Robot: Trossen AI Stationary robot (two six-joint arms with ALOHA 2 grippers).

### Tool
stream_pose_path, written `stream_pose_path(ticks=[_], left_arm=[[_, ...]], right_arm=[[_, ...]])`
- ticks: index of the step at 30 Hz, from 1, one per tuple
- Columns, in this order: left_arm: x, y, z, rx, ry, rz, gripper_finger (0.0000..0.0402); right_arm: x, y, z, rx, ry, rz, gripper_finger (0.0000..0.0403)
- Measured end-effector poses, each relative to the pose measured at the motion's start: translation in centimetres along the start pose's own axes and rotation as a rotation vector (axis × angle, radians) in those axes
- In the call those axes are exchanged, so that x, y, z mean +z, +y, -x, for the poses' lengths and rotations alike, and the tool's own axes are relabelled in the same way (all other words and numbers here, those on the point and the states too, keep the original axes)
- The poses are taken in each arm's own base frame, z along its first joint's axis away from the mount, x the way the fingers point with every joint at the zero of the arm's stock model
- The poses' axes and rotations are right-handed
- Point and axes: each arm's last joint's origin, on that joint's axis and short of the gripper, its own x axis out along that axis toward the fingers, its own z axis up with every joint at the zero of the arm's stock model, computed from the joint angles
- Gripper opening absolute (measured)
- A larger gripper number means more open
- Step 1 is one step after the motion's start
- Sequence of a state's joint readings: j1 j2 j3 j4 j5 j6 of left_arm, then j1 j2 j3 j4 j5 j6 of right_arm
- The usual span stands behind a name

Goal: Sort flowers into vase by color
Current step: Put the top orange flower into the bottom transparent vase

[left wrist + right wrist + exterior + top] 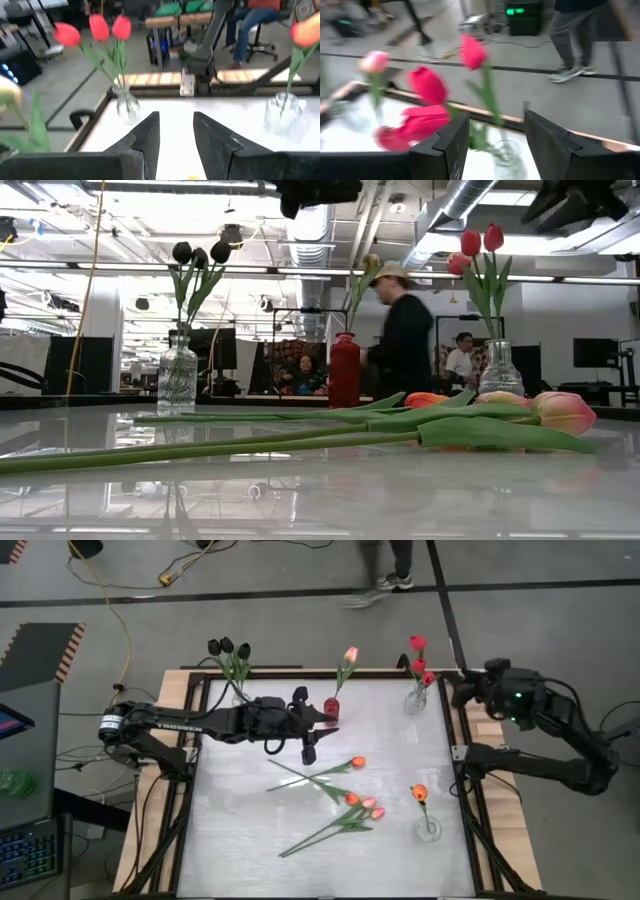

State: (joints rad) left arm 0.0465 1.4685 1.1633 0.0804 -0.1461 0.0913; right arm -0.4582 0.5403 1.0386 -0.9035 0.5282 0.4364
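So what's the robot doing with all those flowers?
It's sorting tulips into vases by color. The black ones, the red ones, one pink one and one orange one are already in vases. Four more tulips lie on the table. The left gripper hangs open and empty above the table near the red vase. The right gripper is open by the red tulips, holding nothing.

Looking straight down from above on the whole worktop point(320, 840). Low and level at its surface, very near the lying stems, facing the room. From each wrist, close behind the fingers, both seeing the red tulips point(100, 27) also overhead.
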Motion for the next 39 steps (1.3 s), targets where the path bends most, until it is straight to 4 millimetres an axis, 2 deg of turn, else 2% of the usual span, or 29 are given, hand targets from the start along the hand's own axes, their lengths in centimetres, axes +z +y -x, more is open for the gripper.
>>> stream_pose_path(ticks=[8,20,25,32,39], left_arm=[[-1.2,-0.8,0.0,-0.025,0.115,0.055,0.0106],[-3.4,-2.1,0.0,-0.052,0.195,0.122,0.0106],[-4.8,-3.0,-2.1,-0.057,0.198,0.157,0.0106],[-9.1,-4.3,-5.8,-0.061,0.288,0.136,0.0106],[-12.6,-5.0,-7.7,-0.056,0.395,0.129,0.0106]], right_arm=[[-0.3,0.2,1.2,0.314,0.093,-0.047,0.0217],[-0.8,2.4,-0.4,0.415,0.232,0.021,0.0217],[-1.2,4.1,-1.3,0.471,0.301,0.027,0.0217],[-2.0,6.5,-2.0,0.537,0.381,0.095,0.0217],[-2.2,8.7,-2.3,0.584,0.345,0.118,0.0217]])
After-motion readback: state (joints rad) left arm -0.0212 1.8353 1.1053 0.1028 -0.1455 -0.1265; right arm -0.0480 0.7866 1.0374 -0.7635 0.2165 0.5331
